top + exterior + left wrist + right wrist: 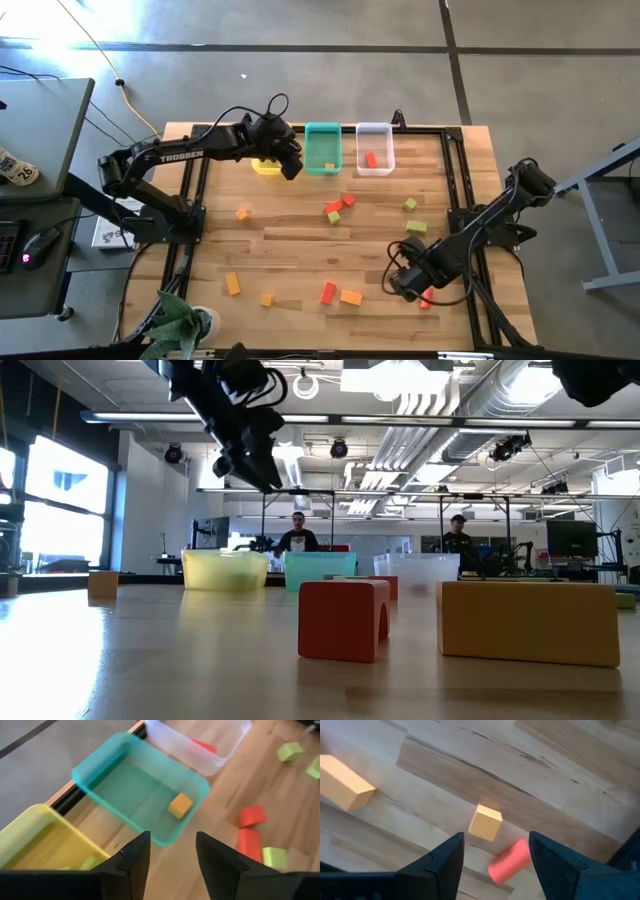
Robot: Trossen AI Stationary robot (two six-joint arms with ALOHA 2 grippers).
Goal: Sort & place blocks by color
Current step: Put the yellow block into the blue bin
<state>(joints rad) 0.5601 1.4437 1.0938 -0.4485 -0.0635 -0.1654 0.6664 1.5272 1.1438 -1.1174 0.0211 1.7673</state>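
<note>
A wooden bench (300, 250) carries three bins along its far edge: a yellow bin (266, 165), a teal bin (322, 149) with one orange block (180, 805) inside, and a clear bin (375, 147) holding a red block (371, 159). The left hand (170, 862) hovers, fingers apart and empty, between the yellow and teal bins. The right hand (495, 865), also spread and empty, hangs near the front right, above a small orange cube (485, 822) and a red cylinder (509, 860) (just beside each other). Other red, orange and green blocks lie scattered mid-bench.
</note>
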